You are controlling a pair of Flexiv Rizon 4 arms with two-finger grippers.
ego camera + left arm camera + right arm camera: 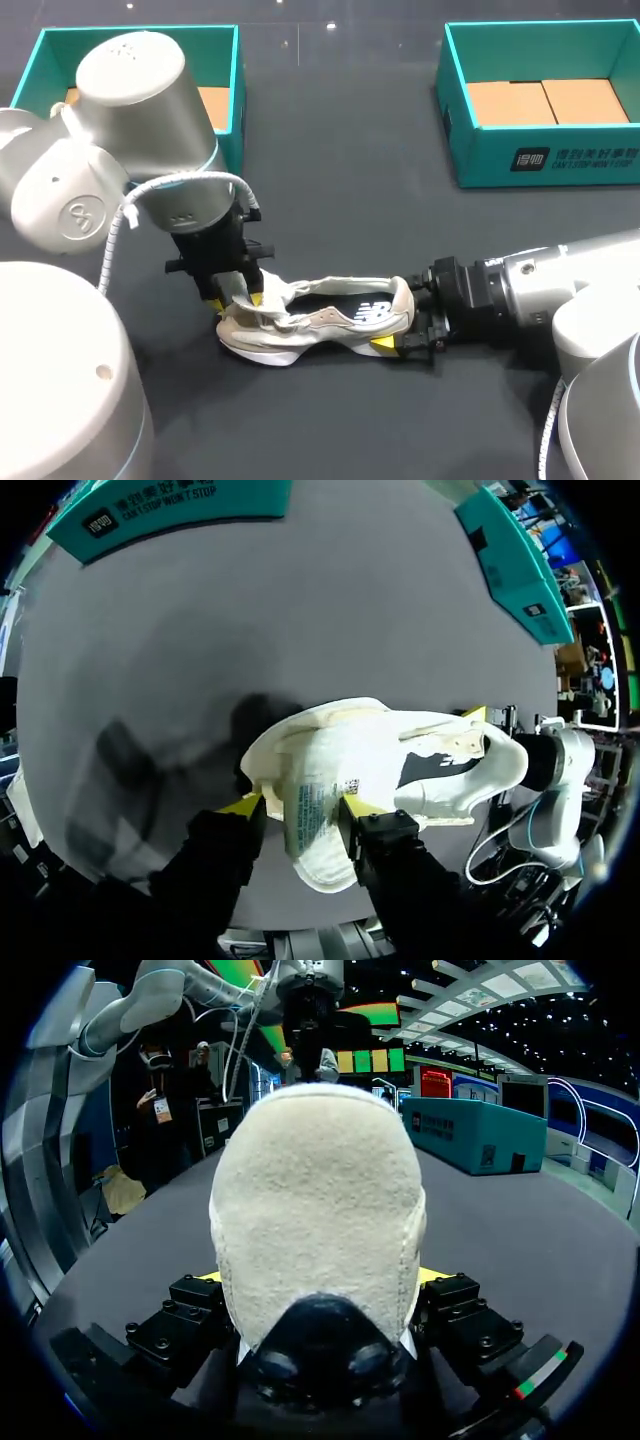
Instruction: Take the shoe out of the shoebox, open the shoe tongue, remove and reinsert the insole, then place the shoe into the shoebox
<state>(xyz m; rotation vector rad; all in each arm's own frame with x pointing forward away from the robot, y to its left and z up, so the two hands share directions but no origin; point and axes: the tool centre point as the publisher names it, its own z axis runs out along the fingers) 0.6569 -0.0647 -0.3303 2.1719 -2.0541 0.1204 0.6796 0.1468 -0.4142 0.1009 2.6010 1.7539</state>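
The dark surface (pixel 340 180) carries a left shoebox (pixel 232 90) and a right shoebox (pixel 560 155) at its far side. The pale shoe (pixel 320 325) lies nearer, between both arms, outside the boxes. The right jaws clamp its heel from two sides; the left jaws pinch its white tongue (pixel 310 810).

The head camera sits high behind the robot and looks down and away over the desk (pixel 340 150). It takes in the left arm (pixel 130 120), the right arm (pixel 540 290), the shoe (pixel 320 318) at the near middle and a shoebox (pixel 545 160) at the far right. The left wrist camera looks steeply down past the left jaws, close over the shoe (pixel 390 770), with the right arm (pixel 560 770) beyond the shoe's other end. The right wrist camera lies low and looks leftward along the desk (pixel 520 1250), very near the heel end of the shoe (pixel 318 1210). All three views share the shoe.
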